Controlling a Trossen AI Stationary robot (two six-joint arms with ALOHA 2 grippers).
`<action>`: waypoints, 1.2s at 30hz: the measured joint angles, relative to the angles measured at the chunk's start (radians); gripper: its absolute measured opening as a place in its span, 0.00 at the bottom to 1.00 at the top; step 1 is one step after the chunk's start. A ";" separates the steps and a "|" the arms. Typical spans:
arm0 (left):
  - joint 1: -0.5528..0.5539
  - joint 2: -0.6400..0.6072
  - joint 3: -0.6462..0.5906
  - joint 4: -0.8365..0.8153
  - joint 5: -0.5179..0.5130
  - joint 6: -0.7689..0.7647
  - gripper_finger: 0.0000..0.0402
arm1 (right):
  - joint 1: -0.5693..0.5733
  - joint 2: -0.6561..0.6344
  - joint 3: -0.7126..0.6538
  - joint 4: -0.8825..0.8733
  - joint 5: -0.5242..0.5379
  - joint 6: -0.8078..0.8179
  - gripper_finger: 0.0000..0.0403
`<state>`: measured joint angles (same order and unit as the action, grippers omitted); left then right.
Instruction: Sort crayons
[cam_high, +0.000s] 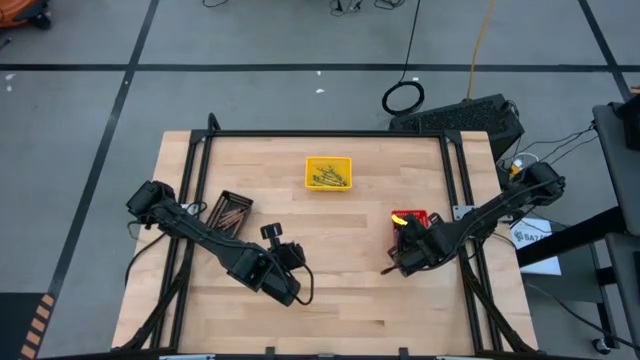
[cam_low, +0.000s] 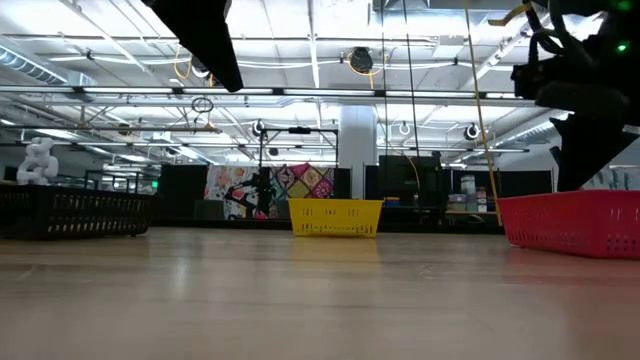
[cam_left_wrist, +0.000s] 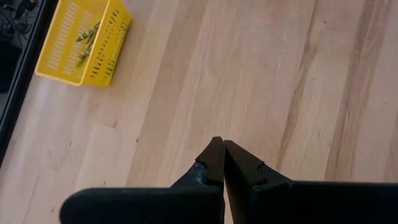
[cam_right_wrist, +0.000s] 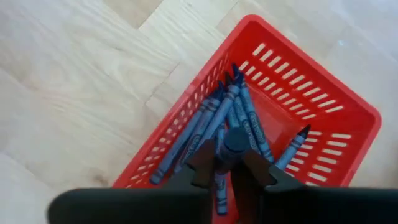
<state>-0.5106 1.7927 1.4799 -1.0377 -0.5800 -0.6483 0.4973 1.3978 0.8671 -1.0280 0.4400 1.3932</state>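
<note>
So here's where we're at with the crayon sort. Our right end effector (cam_right_wrist: 222, 163) is hanging right over the red tray (cam_right_wrist: 348, 118) near the right side of the counter (cam_high: 330, 280), and there's a blue crayon (cam_right_wrist: 231, 144) standing on end between its fingers. The jaws look like they're just starting to let go, but the crayon sits between them, so we'd call it a loosening grip rather than a clean release. Makes sense to us: you hold the stick upright over the tray so it drops in with the rest instead of bouncing out onto the wood.

The blue crayons (cam_right_wrist: 205, 124) already in that tray are piled mostly along one wall, all lying roughly the same way, with one more off on its own by the far wall.

Our left end effector (cam_left_wrist: 222, 163) is clenched tight on nothing, parked over bare wood toward the front left, just waiting. From its wrist view we can see the yellow tray (cam_left_wrist: 87, 43) with a few yellow crayons (cam_left_wrist: 87, 40) in it. The black tray (cam_high: 231, 211) on the left holds the brown ones (cam_high: 233, 213).

We spot no loose sticks on the wood, so we reckon we're near the end.
</note>
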 joint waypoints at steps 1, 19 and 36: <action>0.000 0.000 0.000 0.000 0.000 0.000 0.02 | 0.000 0.000 0.001 -0.001 0.000 -0.007 0.07; -0.007 -0.007 0.000 -0.025 -0.083 0.028 0.02 | 0.010 -0.129 0.001 -0.045 -0.079 0.009 0.24; -0.126 -0.305 -0.001 -0.098 -0.263 -0.001 0.02 | 0.016 -0.438 0.002 -0.041 -0.271 0.041 0.24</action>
<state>-0.6368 1.4878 1.4792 -1.1358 -0.8426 -0.6496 0.5133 0.9603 0.8688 -1.0685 0.1691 1.4343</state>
